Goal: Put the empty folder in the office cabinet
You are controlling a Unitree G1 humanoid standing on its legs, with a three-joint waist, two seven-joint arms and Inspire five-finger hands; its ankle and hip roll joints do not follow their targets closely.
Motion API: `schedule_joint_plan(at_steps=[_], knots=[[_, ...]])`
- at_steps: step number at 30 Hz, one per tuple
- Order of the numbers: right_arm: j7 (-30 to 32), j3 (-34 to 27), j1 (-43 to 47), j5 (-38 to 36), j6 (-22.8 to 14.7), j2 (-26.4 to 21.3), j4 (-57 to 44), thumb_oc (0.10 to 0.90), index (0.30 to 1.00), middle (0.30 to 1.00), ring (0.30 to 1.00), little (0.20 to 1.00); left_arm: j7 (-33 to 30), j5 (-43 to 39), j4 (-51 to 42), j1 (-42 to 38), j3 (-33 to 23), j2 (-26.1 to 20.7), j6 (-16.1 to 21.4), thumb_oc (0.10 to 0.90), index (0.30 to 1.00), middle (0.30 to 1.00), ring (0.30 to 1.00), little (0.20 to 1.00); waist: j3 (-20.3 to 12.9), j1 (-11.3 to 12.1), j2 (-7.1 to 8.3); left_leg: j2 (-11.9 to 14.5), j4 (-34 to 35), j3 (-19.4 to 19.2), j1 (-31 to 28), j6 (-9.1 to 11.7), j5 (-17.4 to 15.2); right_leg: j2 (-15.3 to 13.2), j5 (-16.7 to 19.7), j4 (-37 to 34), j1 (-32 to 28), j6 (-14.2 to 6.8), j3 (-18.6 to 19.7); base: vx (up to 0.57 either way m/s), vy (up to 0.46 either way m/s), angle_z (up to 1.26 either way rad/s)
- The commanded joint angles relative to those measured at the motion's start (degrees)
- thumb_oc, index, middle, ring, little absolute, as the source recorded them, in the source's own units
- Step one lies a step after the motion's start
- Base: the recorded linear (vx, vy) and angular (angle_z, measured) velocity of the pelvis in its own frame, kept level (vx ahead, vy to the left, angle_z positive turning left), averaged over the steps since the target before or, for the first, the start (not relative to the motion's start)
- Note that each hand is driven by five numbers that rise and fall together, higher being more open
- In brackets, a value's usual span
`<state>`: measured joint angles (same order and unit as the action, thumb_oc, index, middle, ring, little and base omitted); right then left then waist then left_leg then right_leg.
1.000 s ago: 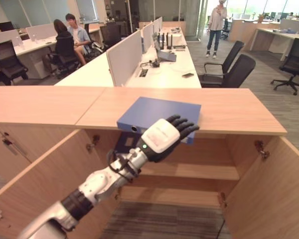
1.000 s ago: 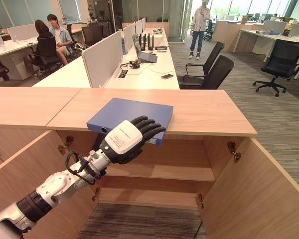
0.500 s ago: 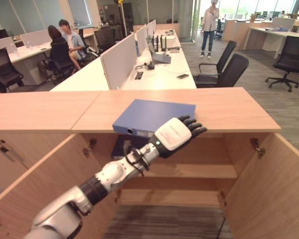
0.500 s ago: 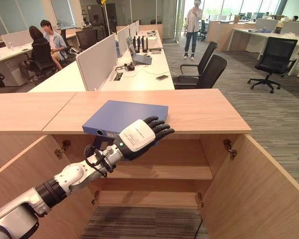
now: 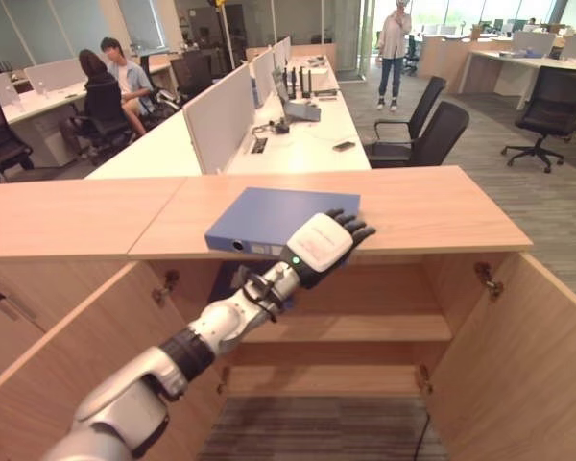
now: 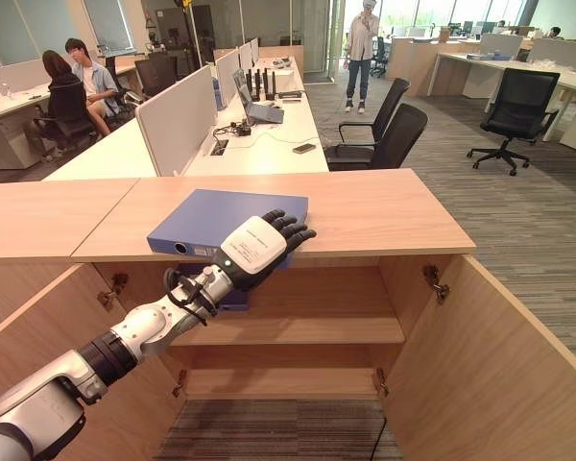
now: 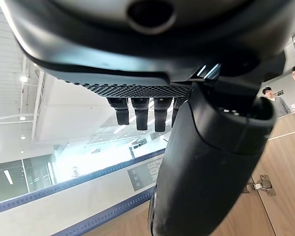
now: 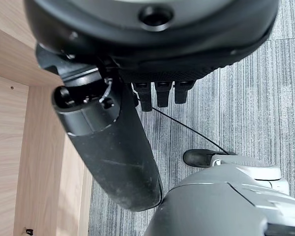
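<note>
Left eye view: blue folder (image 5: 280, 218) flat on cabinet (image 5: 432, 206) top, near edge overhanging; left hand (image 5: 324, 244) at its right near corner, fingers straight, unclamped.
Right eye view: loose nudge risks folder sliding off.
Left wrist view: fingers (image 7: 140, 112) apart.
Right wrist view: right hand (image 8: 113, 142) relaxed, holding nothing.

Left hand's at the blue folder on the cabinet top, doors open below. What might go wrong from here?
The blue folder overhangs the cabinet top, so a push from the left hand, fingers straight at its near corner, may tip it off. The open door could catch the arm on the way to the shelf.
</note>
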<state>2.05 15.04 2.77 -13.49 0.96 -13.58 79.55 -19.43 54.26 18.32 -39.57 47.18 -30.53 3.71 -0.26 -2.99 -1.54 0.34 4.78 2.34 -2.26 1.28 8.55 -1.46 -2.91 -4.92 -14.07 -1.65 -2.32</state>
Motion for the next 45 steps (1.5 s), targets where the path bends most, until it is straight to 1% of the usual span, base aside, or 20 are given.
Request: schedule_joint_plan(at_steps=[1, 2, 7, 12, 13, 14, 15, 16, 17, 21, 29, 38, 41, 42, 43, 44, 45], knots=[[0.36, 1.75, 2.78, 0.72, -0.83, -0.97, 2.07, 0.8, 0.9, 0.9, 0.9, 0.9, -4.98, -2.49, 3.44, -9.63, -9.17, 1.18, -3.64, 0.8, 0.9, 0.9, 0.9, 0.9, -0.91, 0.8, 2.27, 1.28, 0.22, -0.72, -1.33, 2.33, -6.19, -1.62, 0.77, -0.08, 1.91, -3.32, -4.81, 0.01, 0.003, -0.03], [0.41, 1.56, 2.7, 0.81, -0.77, -0.98, 2.15, 0.8, 0.9, 0.9, 0.9, 0.9, -4.81, -2.77, 3.85, -8.3, -9.65, 1.26, -3.72, 0.8, 0.9, 0.9, 0.9, 0.9, -0.95, 0.86, 2.4, 1.36, 0.22, -0.83, -1.39, 2.37, -6.19, -1.63, 0.68, -0.08, 1.82, -3.29, -4.74, 0.01, 0.003, -0.03], [0.47, 1.5, 2.7, 0.8, -0.73, -0.92, 2.04, 0.8, 0.9, 0.9, 0.9, 0.9, -4.75, -3.73, 4.84, -7.14, -10.4, 1.55, -4.08, 0.8, 0.9, 0.9, 0.9, 0.9, -0.94, 0.92, 2.54, 1.37, 0.22, -0.9, -1.43, 2.36, -6.21, -1.62, 0.7, -0.08, 1.83, -3.28, -4.74, 0.0, 0.001, -0.01], [0.64, 0.88, 2.65, 0.37, -0.69, -0.88, 1.73, 0.8, 0.9, 0.9, 0.9, 0.9, -3.4, -12.63, 7.56, -3.2, -14.04, 4.69, -4.74, 0.8, 0.9, 0.9, 0.9, 0.9, -0.85, 0.87, 2.75, 1.42, 0.22, -0.86, -1.37, 2.34, -6.13, -1.64, 0.87, -0.08, 1.96, -3.19, -4.65, 0.0, 0.0, 0.0], [0.63, 0.68, 2.67, 0.34, -0.59, -0.84, 1.72, 0.8, 0.9, 0.9, 0.9, 0.9, -2.77, -14.72, 8.33, -2.28, -14.63, 5.36, -4.75, 0.745, 0.818, 0.818, 0.818, 0.818, -0.77, 0.86, 2.81, 1.42, 0.22, -0.87, -1.33, 2.35, -6.09, -1.61, 0.87, -0.08, 2.0, -3.16, -4.63, 0.0, 0.0, 0.0], [0.55, 0.48, 2.54, 0.31, -0.49, -0.83, 1.72, 0.8, 0.9, 0.9, 0.9, 0.9, -2.68, -16.28, 8.47, -1.44, -15.42, 5.61, -4.91, 0.588, 0.582, 0.582, 0.582, 0.582, -0.77, 0.89, 2.82, 1.42, 0.22, -0.88, -1.3, 2.36, -6.09, -1.58, 0.88, -0.08, 2.02, -3.14, -4.63, 0.0, 0.0, 0.0], [0.46, 0.37, 2.41, 0.47, -0.3, -0.89, 1.78, 0.8, 0.9, 0.9, 0.9, 0.9, -2.4, -17.69, 9.61, -0.62, -16.02, 6.1, -5.02, 0.4, 0.3, 0.3, 0.3, 0.3, -0.79, 0.88, 2.87, 1.4, 0.22, -0.95, -1.61, 2.4, -6.65, -1.58, 0.47, -0.08, 1.73, -3.16, -4.59, 0.0, 0.0, 0.0], [0.46, 0.35, 2.43, 0.46, -0.3, -0.89, 1.76, 0.8, 0.9, 0.9, 0.9, 0.9, -2.41, -17.68, 9.61, -0.65, -16.02, 6.1, -5.02, 0.4, 0.3, 0.3, 0.3, 0.3, -0.71, 0.88, 2.82, 1.42, 0.22, -0.95, -1.36, 2.35, -6.13, -1.56, 0.89, -0.08, 1.96, -3.14, -4.61, 0.03, -0.003, -0.02], [0.35, 0.01, 2.07, 0.65, -0.07, -0.9, 1.82, 0.8, 0.9, 0.9, 0.9, 0.9, -2.06, -20.04, 10.87, 0.92, -16.93, 6.73, -5.09, 0.4, 0.3, 0.3, 0.3, 0.3, -0.76, 0.85, 2.89, 1.4, 0.22, -1.05, -1.66, 2.42, -6.65, -1.55, 0.48, -0.08, 1.7, -3.13, -4.53, 0.0, 0.0, 0.0], [0.29, -0.56, 1.25, 1.32, 0.28, -1.04, 1.57, 0.8, 0.9, 0.9, 0.9, 0.9, -2.51, -22.76, 14.68, 3.47, -18.61, 7.45, -5.61, 0.4, 0.3, 0.3, 0.3, 0.3, -0.58, 0.65, 3.09, 1.49, 0.22, -1.37, -1.82, 2.47, -6.67, -1.52, 0.46, -0.08, 1.73, -3.13, -4.32, 0.0, -0.005, -0.05], [0.43, -0.91, 0.71, 2.16, 0.41, -1.12, 1.37, 0.8, 0.9, 0.9, 0.9, 0.9, -2.02, -27.71, 18.41, 6.55, -19.47, 8.66, -5.67, 0.4, 0.3, 0.3, 0.3, 0.3, -0.55, 0.43, 3.46, 1.71, 0.22, -1.83, -1.94, 2.45, -6.72, -1.51, 0.55, -0.08, 1.85, -3.19, -3.9, 0.0, -0.002, -0.02], [0.6, -0.49, 0.75, 2.47, 0.3, -0.86, 0.96, 0.8, 0.9, 0.9, 0.9, 0.9, -2.12, -28.05, 19.77, 7.94, -18.91, 8.75, -5.54, 0.4, 0.3, 0.3, 0.3, 0.3, -0.33, 0.5, 3.64, 1.81, 0.22, -1.99, -1.91, 2.44, -6.75, -1.46, 0.62, -0.08, 1.93, -3.19, -3.74, 0.0, -0.001, -0.01], [0.68, -0.56, 0.63, 2.49, 0.24, -0.79, 0.9, 0.8, 0.9, 0.9, 0.9, 0.9, -2.0, -28.08, 18.53, 8.55, -18.84, 8.66, -5.2, 0.4, 0.3, 0.3, 0.3, 0.3, -0.28, 0.58, 3.71, 1.75, 0.22, -1.99, -1.98, 2.41, -6.82, -1.46, 0.61, -0.08, 1.9, -3.17, -3.78, 0.0, 0.0, 0.0], [0.72, -0.65, 0.48, 2.4, 0.16, -0.68, 0.77, 0.8, 0.9, 0.9, 0.9, 0.9, -1.71, -28.15, 14.85, 9.61, -19.16, 8.16, -4.39, 0.4, 0.3, 0.3, 0.3, 0.3, -0.17, 0.74, 3.74, 1.73, 0.22, -1.96, -2.03, 2.41, -6.83, -1.52, 0.56, -0.08, 1.86, -3.15, -3.79, 0.0, 0.0, 0.0], [0.72, -0.64, 0.47, 2.4, 0.16, -0.68, 0.77, 0.8, 0.9, 0.9, 0.9, 0.9, -1.7, -28.14, 14.82, 9.63, -19.17, 8.14, -4.4, 0.4, 0.3, 0.3, 0.3, 0.3, -0.18, 0.74, 3.74, 1.73, 0.22, -1.95, -2.03, 2.41, -6.83, -1.52, 0.56, -0.08, 1.86, -3.15, -3.79, 0.0, 0.0, 0.0], [0.72, -1.02, 0.42, 2.29, 0.05, -0.61, 0.66, 0.8, 0.9, 0.9, 0.9, 0.9, -0.58, -28.49, 7.76, 11.44, -19.7, 6.87, -2.76, 0.4, 0.3, 0.3, 0.3, 0.3, 0.05, 1.06, 3.74, 1.67, 0.22, -1.74, -1.95, 2.39, -6.83, -1.52, 0.47, -0.08, 1.83, -3.12, -3.88, 0.0, 0.0, 0.0], [0.69, -1.29, 0.48, 2.07, -0.06, -0.6, 0.57, 0.8, 0.9, 0.9, 0.9, 0.9, 0.48, -29.02, 3.39, 12.64, -20.0, 6.09, -1.67, 0.4, 0.3, 0.3, 0.3, 0.3, 0.22, 1.31, 3.68, 1.69, 0.22, -1.61, -1.55, 2.3, -6.3, -1.5, 0.92, -0.08, 2.15, -3.08, -4.01, 0.0, 0.0, 0.0]])
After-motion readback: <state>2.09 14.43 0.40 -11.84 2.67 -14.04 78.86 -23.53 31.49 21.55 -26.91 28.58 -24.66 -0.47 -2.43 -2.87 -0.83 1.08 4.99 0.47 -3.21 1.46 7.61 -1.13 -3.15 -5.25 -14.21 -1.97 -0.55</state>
